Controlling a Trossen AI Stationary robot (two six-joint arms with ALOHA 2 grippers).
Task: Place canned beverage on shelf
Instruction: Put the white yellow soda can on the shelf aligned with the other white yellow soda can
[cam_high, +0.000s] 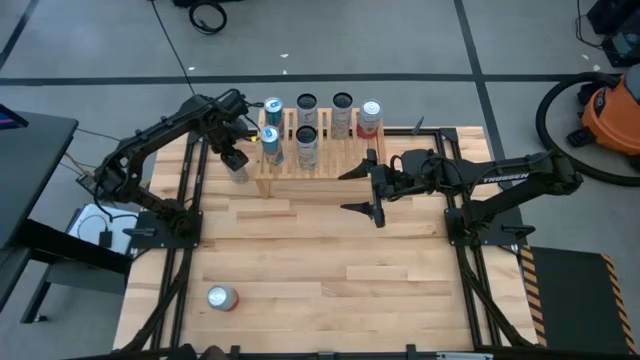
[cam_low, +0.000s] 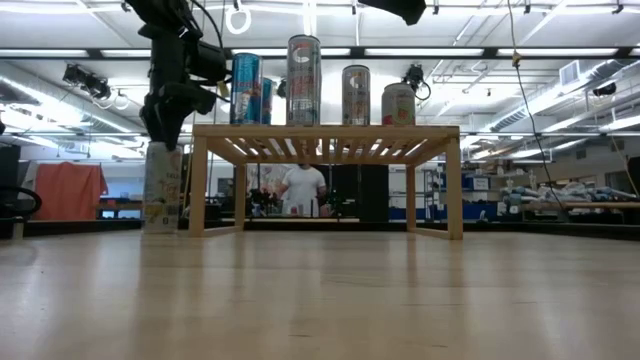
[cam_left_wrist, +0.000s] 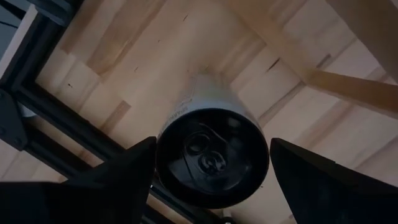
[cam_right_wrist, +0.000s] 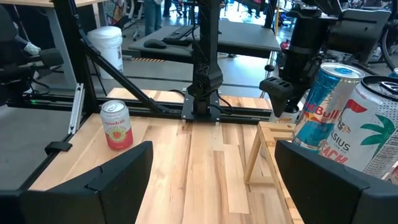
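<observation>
Red can (cam_high: 221, 298) lies on table (cam_high: 330, 260) at 7 o'clock, near front edge, well apart from rest. Right claw (cam_high: 362, 190) at centre, spread, holds nothing, just beside shelf (cam_high: 290, 170). Left claw (cam_high: 234, 160) at 11 o'clock, spread around upright pale can (cam_high: 238, 172) standing on table beside shelf's left end. Six cans stand on shelf.

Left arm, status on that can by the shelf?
Left gripper open around upright can on the table, left of shelf. Right gripper open, idle, right of shelf. Another can at near edge.
</observation>
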